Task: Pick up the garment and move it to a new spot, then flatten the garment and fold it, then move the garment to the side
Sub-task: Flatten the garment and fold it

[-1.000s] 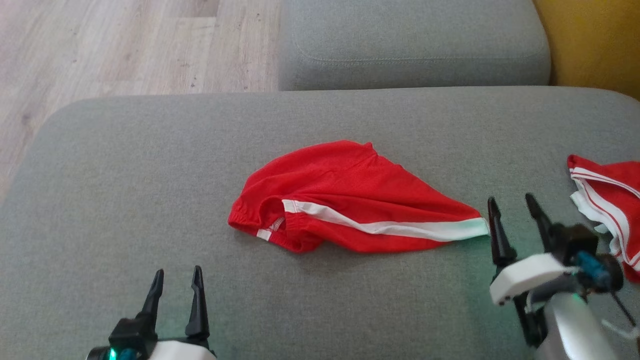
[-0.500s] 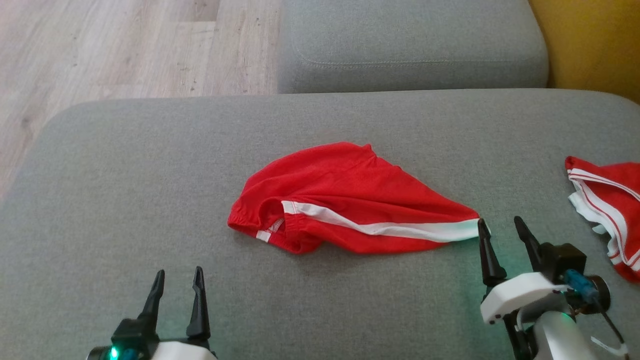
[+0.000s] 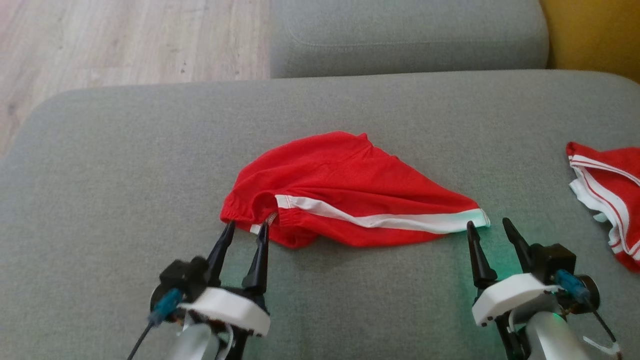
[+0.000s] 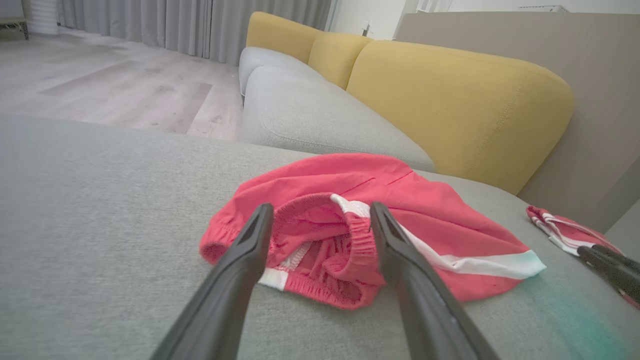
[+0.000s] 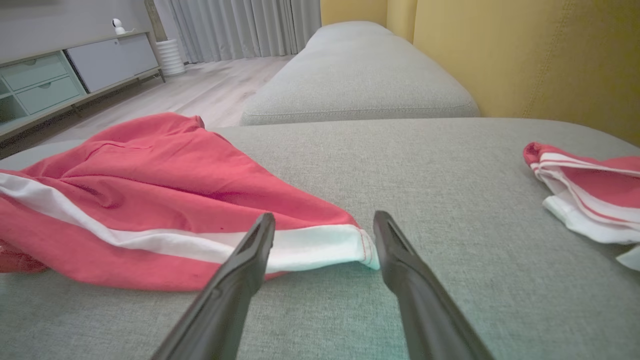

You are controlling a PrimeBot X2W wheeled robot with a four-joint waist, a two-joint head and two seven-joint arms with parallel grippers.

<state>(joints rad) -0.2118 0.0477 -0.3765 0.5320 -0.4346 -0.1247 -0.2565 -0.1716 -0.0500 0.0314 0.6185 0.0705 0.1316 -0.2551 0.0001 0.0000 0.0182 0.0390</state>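
Obs: red mesh shorts with a white side stripe lie crumpled midway across the grey fabric sofa cushion; left claw released, poised at the elastic waistband; right claw released at the striped hem. Risk: a 1-layer pinch, shorts lifting bunched or slipping.

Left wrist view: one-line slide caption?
Open left gripper poised at the elastic band of the crumpled red garment on a grey sofa cushion.

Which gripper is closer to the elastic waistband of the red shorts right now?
Left. The left gripper is open, its fingertips right at the waistband, one on either side. The right gripper is open at the opposite end, by the white leg hem.
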